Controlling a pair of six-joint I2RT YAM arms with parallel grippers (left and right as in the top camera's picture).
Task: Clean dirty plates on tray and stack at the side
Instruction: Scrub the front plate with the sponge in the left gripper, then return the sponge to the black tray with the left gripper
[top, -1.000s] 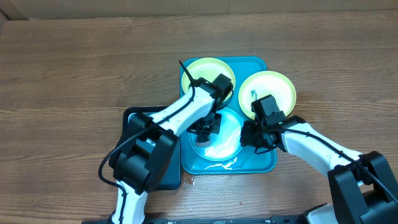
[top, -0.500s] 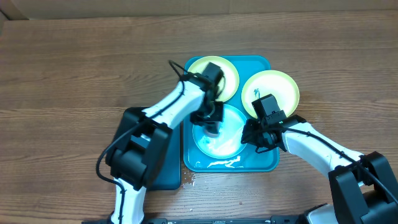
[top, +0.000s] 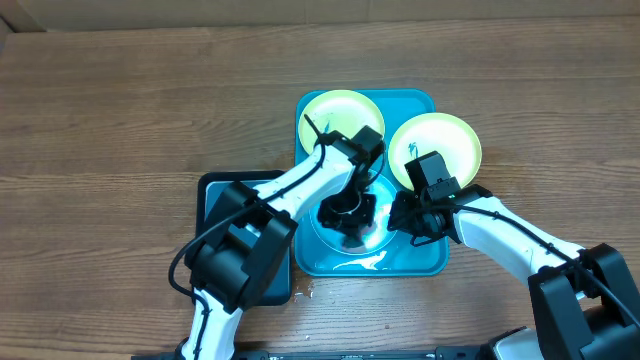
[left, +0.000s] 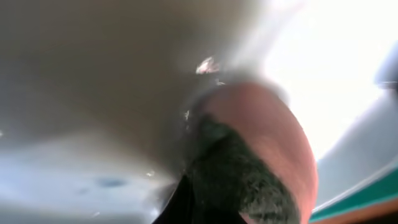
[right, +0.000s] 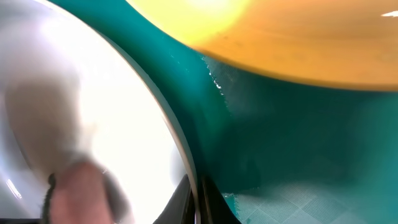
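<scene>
Scrubbing is moving to the centre of the pale round plastic plate (top: 375, 238) in the turquoise rectangular tray (top: 430, 262), my left gripper (top: 346, 212) clamping a pink sponge (left: 261, 143). My right gripper (top: 402, 218) is pinching its rim tight; cleaning is continuing.

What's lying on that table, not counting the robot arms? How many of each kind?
Plates: 3
Turquoise tray: 1
Dark basin: 1
Total: 5
</scene>
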